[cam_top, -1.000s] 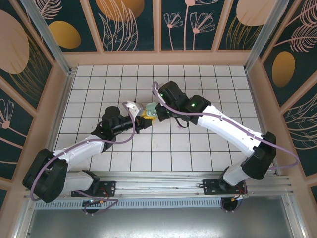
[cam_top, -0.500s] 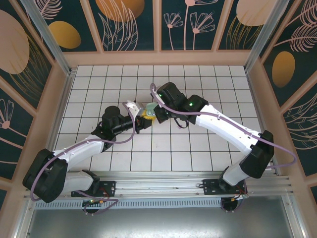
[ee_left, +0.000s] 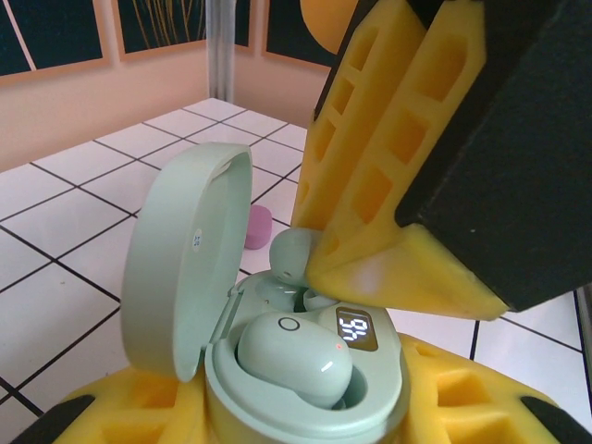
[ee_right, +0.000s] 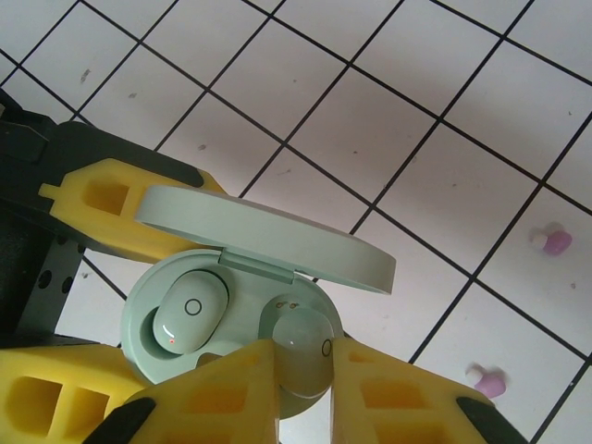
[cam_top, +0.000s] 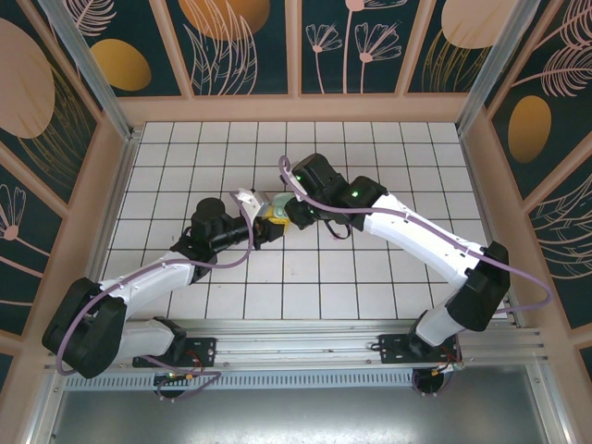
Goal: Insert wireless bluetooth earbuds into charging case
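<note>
Mint-green plastic earbud [ee_right: 305, 344] looks light, slick; my right gripper [ee_right: 301, 370] pinches its flanks. The left gripper [cam_top: 264, 218] clamps the mint-green oval case [ee_left: 277, 418].

Yellow jaws hold a mint earbud [ee_right: 305, 350] over the open case [ee_right: 259, 239].

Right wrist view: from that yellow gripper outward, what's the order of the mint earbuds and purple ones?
1. Loose mint earbud, inside the right gripper.
2. Seated mint earbud, left, in the charging case.
3. Near purple earbud, lower right.
4. Far purple earbud, right edge.
</note>
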